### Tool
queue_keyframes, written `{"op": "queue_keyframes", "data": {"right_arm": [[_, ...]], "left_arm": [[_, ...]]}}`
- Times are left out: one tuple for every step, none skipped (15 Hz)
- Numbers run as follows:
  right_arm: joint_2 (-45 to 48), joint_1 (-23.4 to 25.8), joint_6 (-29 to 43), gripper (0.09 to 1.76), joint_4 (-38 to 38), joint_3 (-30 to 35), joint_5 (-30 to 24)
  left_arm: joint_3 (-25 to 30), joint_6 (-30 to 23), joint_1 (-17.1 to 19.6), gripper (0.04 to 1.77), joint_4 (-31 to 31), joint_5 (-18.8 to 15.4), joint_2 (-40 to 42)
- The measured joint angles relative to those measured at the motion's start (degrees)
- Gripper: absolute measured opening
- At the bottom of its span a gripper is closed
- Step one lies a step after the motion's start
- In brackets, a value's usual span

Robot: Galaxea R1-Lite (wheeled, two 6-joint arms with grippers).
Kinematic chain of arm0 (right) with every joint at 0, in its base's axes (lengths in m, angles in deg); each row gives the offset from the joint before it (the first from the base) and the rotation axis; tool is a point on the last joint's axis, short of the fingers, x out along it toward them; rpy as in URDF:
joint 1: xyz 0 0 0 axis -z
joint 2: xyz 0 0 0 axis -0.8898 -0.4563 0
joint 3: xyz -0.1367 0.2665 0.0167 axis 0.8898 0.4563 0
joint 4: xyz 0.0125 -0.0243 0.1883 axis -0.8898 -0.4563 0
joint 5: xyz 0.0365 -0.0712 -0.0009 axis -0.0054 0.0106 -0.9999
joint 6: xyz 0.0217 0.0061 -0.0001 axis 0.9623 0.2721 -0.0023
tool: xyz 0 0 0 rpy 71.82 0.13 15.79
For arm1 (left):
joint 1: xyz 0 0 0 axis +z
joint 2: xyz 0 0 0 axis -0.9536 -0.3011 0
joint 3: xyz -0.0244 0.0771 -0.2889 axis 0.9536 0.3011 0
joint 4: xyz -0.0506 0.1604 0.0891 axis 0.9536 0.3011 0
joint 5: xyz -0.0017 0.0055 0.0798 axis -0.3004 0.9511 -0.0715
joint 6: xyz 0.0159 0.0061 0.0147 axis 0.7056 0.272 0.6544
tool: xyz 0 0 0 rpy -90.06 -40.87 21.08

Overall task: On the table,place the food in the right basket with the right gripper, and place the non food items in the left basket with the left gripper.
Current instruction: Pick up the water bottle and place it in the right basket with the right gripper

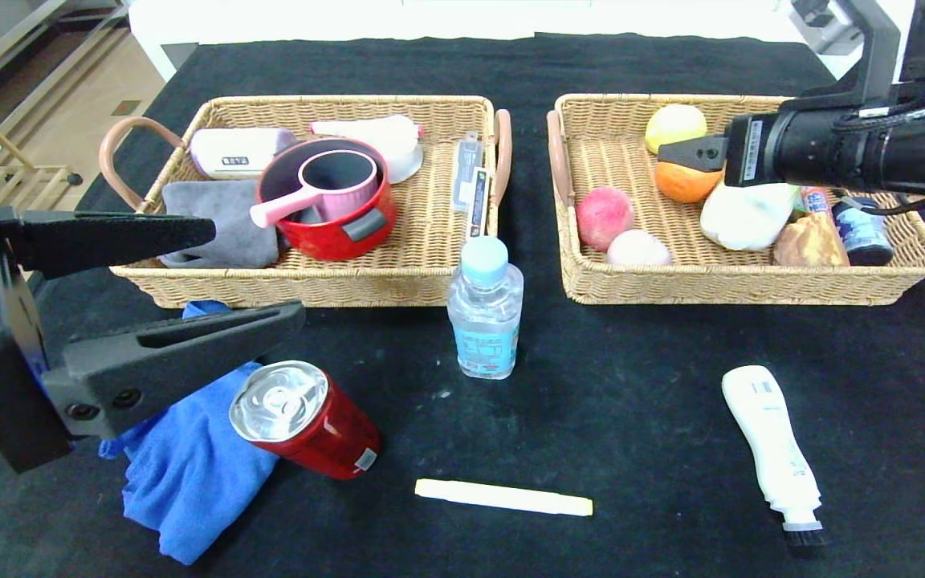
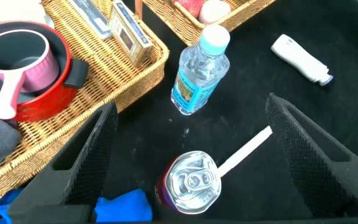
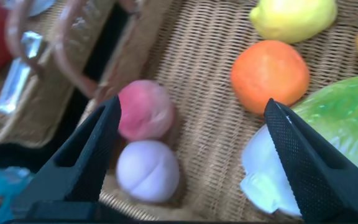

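We found the right tool point(image 3: 188, 155) above the right basket point(image 1: 591, 285), fingers spread wide and holding nothing. The orange fruit point(image 1: 683, 183) lay in that basket, beside a yellow fruit point(image 1: 675, 124), a pink peach point(image 1: 605, 217) and a pale vegetable point(image 1: 743, 215).

The left tool point(image 1: 250, 273) hung over the near left part of the surface point(image 1: 631, 401), fingers wide apart and empty, above the blue cloth point(image 1: 185, 474) and the red can point(image 1: 310, 417). The can stood upright, touching the cloth.

The clear bottle point(image 1: 485, 309) stood upright between the two baskets, just before the left basket point(image 1: 286, 289). The yellow stick point(image 1: 504, 497) lay flat near the front edge. The white brush bottle point(image 1: 772, 449) lay on its side well to the right. A red pot point(image 1: 334, 217) and grey cloth point(image 1: 222, 221) sat in the left basket.
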Motion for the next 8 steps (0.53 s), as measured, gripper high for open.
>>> {"op": "queue_keyframes", "data": {"right_arm": [[1.5,-0.1,-0.7,1.68,0.1,1.7,-2.4],[2.9,-0.2,-2.0,1.69,0.1,3.5,-5.6],[4.0,-0.2,-3.3,1.69,0.5,5.0,-8.1],[5.0,-0.3,-4.2,1.69,1.4,6.7,-10.1],[5.7,-0.5,-4.9,1.69,2.7,8.0,-11.7],[6.3,-1.0,-5.3,1.7,4.1,9.2,-13.3],[6.7,-1.7,-5.4,1.7,5.1,10.3,-14.6],[7.1,-2.5,-5.5,1.7,5.9,11.3,-15.7]], "left_arm": [[0.0,0.0,0.0,1.72,0.0,0.0,0.0],[0.0,0.0,0.0,1.72,0.0,-0.1,0.0],[0.0,0.0,0.0,1.72,0.0,-0.1,0.0],[0.0,0.0,0.0,1.72,0.0,-0.1,0.0],[0.0,0.1,0.0,1.72,0.0,-0.1,0.0],[0.0,0.1,0.0,1.72,0.0,-0.1,0.0],[0.0,0.1,0.0,1.72,0.0,-0.1,0.1],[0.0,0.1,0.0,1.72,0.0,-0.1,0.1]]}}
